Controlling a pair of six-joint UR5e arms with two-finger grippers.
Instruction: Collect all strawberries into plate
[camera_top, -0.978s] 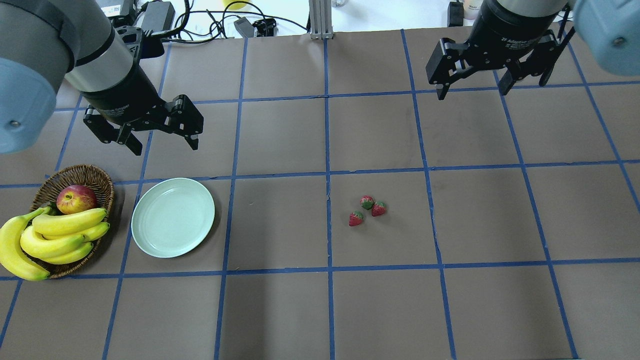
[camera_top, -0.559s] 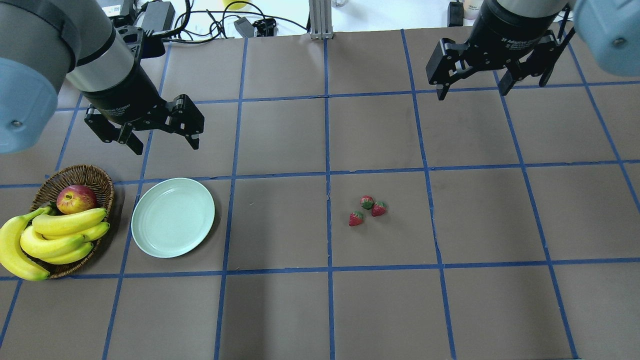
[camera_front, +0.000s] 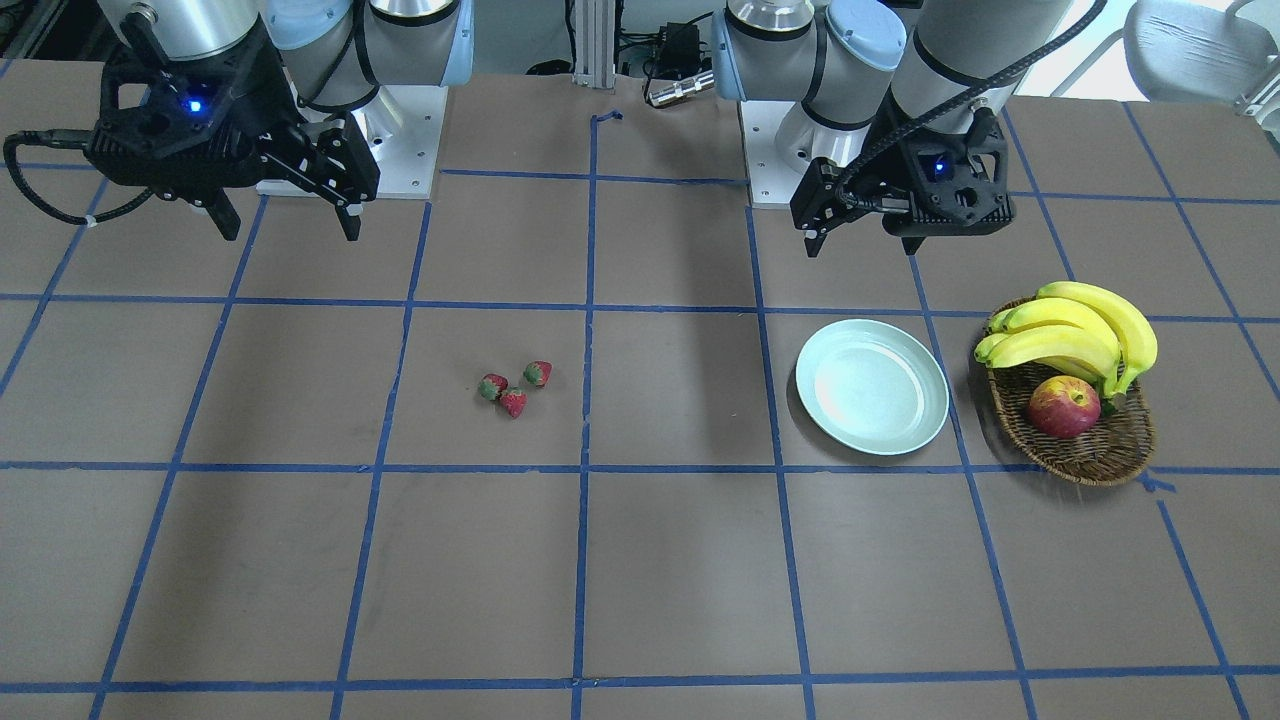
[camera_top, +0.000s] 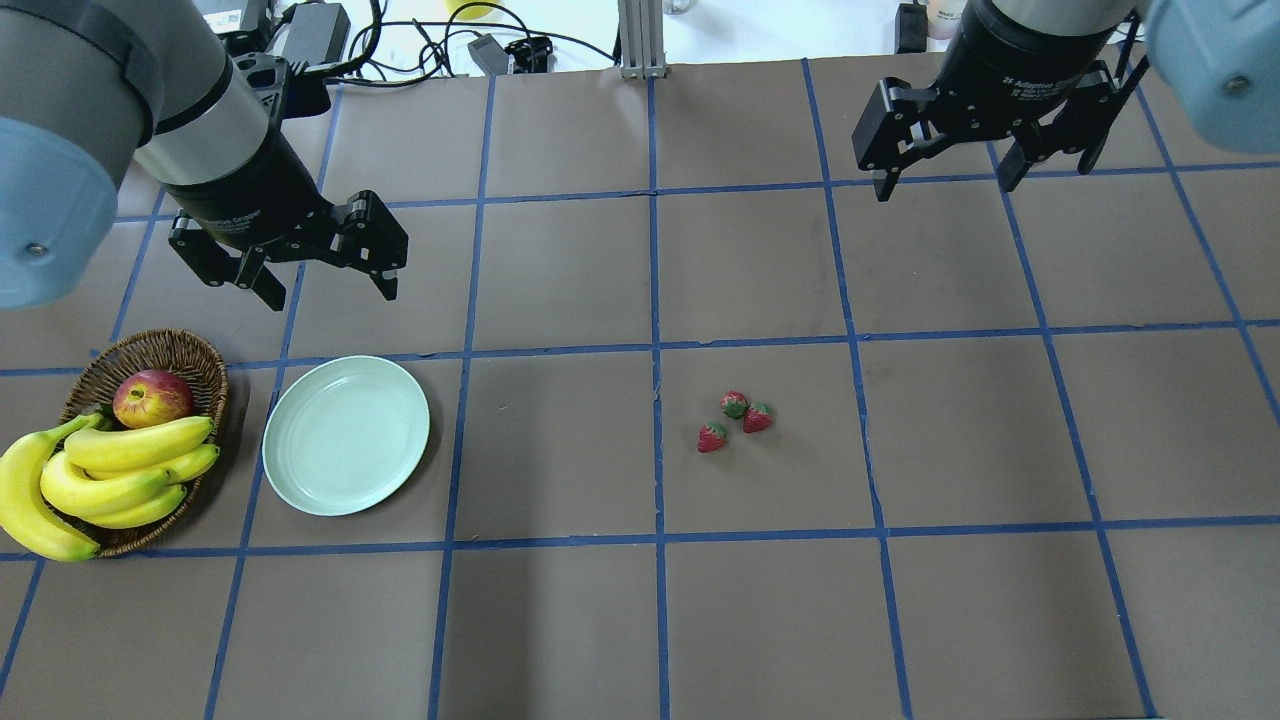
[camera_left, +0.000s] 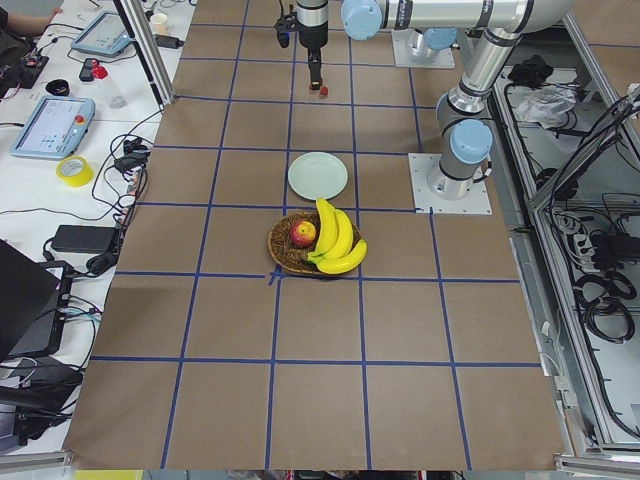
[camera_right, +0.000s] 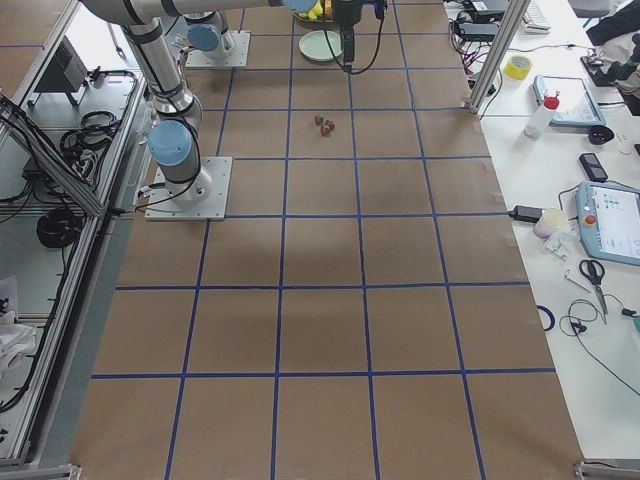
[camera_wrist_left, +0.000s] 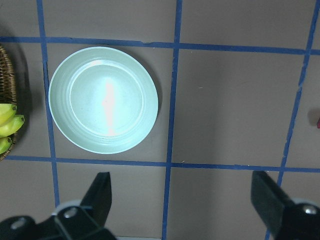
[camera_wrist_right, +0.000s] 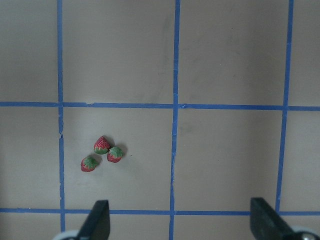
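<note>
Three small red strawberries (camera_top: 735, 419) lie close together on the brown table, also in the front view (camera_front: 513, 387) and the right wrist view (camera_wrist_right: 101, 154). The pale mint-green plate (camera_top: 346, 435) lies empty at the left, next to the basket; it shows in the front view (camera_front: 872, 386) and the left wrist view (camera_wrist_left: 104, 99). My left gripper (camera_top: 327, 290) is open and empty, above the table behind the plate. My right gripper (camera_top: 940, 185) is open and empty, high at the far right, well away from the strawberries.
A brown wicker basket (camera_top: 190, 355) with a red-yellow apple (camera_top: 152, 397) and a bunch of bananas (camera_top: 95, 478) stands left of the plate. Blue tape lines grid the table. Cables and boxes lie beyond the far edge (camera_top: 400, 40).
The left gripper, the right gripper, the strawberries and the plate have not moved.
</note>
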